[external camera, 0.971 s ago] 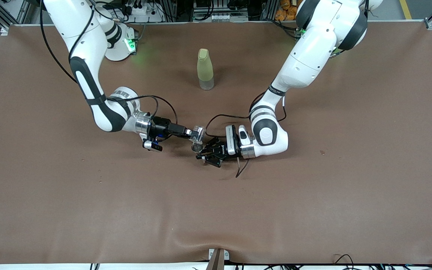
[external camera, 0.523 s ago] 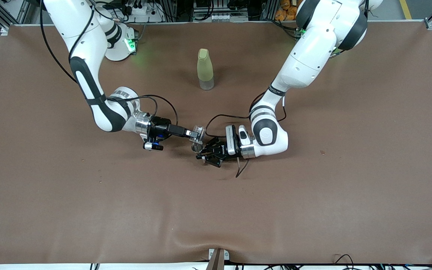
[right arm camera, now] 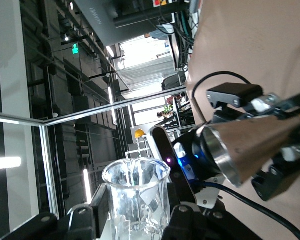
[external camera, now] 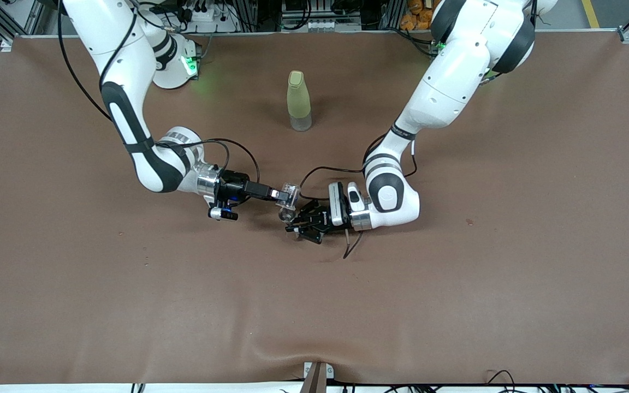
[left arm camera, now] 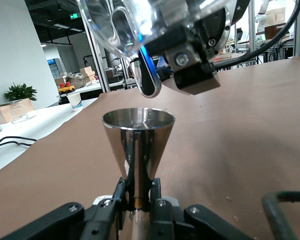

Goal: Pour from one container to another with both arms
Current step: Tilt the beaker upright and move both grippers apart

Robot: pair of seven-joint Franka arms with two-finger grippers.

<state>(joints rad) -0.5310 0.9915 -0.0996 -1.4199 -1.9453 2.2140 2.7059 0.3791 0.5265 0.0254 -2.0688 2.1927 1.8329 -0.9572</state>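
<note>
Near the middle of the brown counter (external camera: 456,305) the two arms meet end to end. The right end effector (external camera: 283,194), on the arm that comes from the right arm's end of the counter, is clamped on a clear glass beaker (external camera: 290,195), which is tipped over sideways with its mouth toward the left arm; in the right wrist view the beaker (right arm camera: 136,200) sits between the black fingers (right arm camera: 92,220), gripped on both sides. The left end effector (external camera: 299,221) is closed on a small steel cone-shaped cup (external camera: 285,214), holding it by its narrow stem; the left wrist view shows the cup (left arm camera: 138,145) standing upright with its wide mouth up, the stem pinched between the two fingers (left arm camera: 112,210). In that same view the rim of the beaker (left arm camera: 125,25) hangs just above the cup's mouth and slightly to one side, not touching it. A blue light glows on the right end effector. Farther from the front camera, well apart from both arms, a pale yellow-green bottle (external camera: 298,101) stands upright with its cap on, roughly midway between the two arm bases.
</note>
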